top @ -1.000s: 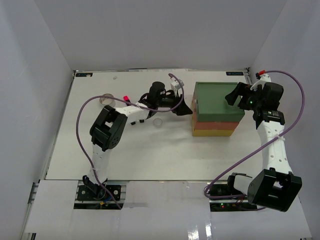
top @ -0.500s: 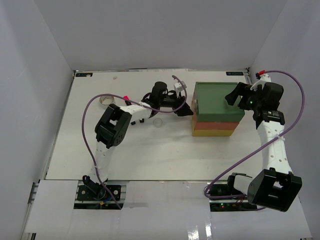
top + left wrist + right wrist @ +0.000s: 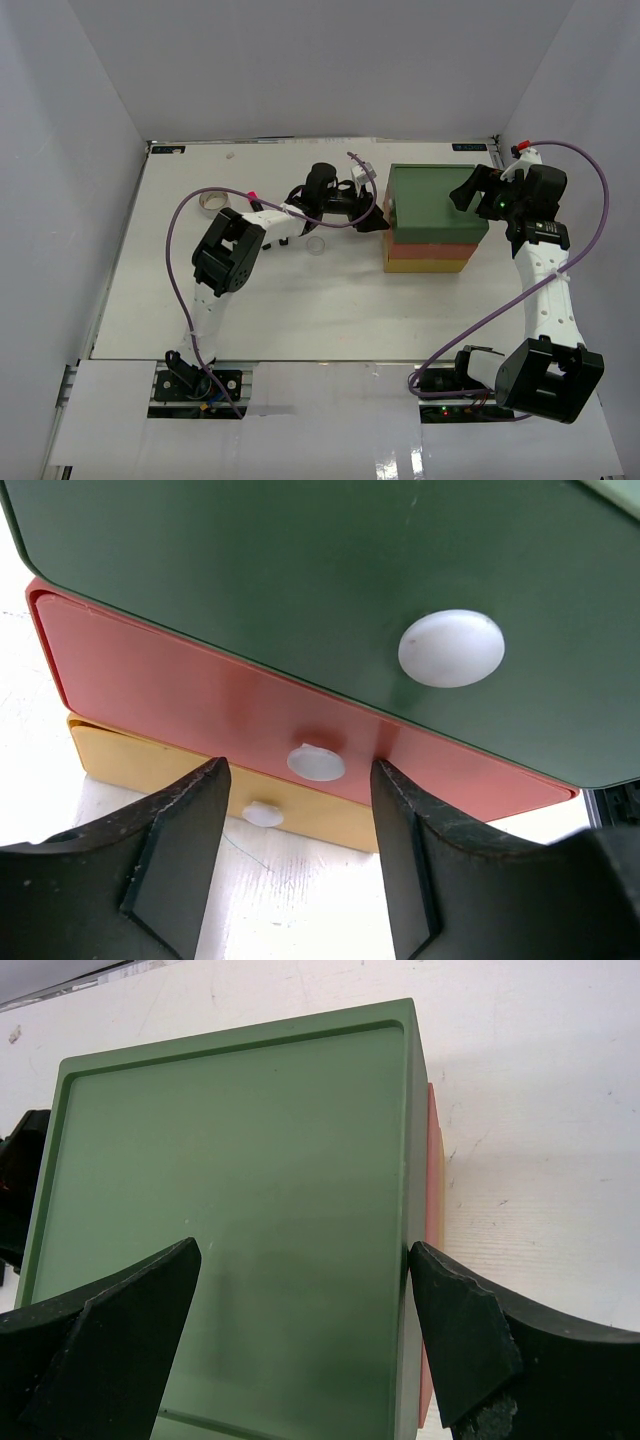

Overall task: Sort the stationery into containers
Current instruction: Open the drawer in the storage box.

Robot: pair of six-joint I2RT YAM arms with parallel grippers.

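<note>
The containers [image 3: 436,200] are a stack of drawer trays, dark green on top, orange-red in the middle and yellow at the bottom. My left gripper [image 3: 377,221] is open right at the stack's left face. In the left wrist view its fingertips flank the white knob [image 3: 316,762] of the orange-red drawer [image 3: 180,685] without touching it. My right gripper [image 3: 466,192] hangs open over the green top [image 3: 230,1210] near its right edge. Of the stationery, a pink-capped highlighter [image 3: 252,196], a grey tape roll [image 3: 211,201] and a pale tape roll [image 3: 316,244] lie left of the stack.
The green drawer's knob [image 3: 450,648] and the yellow drawer's knob [image 3: 262,814] show above and below the red one. All three drawers look shut. White walls close in the table [image 3: 300,310] on three sides. The left arm's cable [image 3: 175,230] loops over the table's left part.
My left gripper has moved right, closer to the drawer fronts, and its jaws have narrowed a little. The right arm has not moved.
</note>
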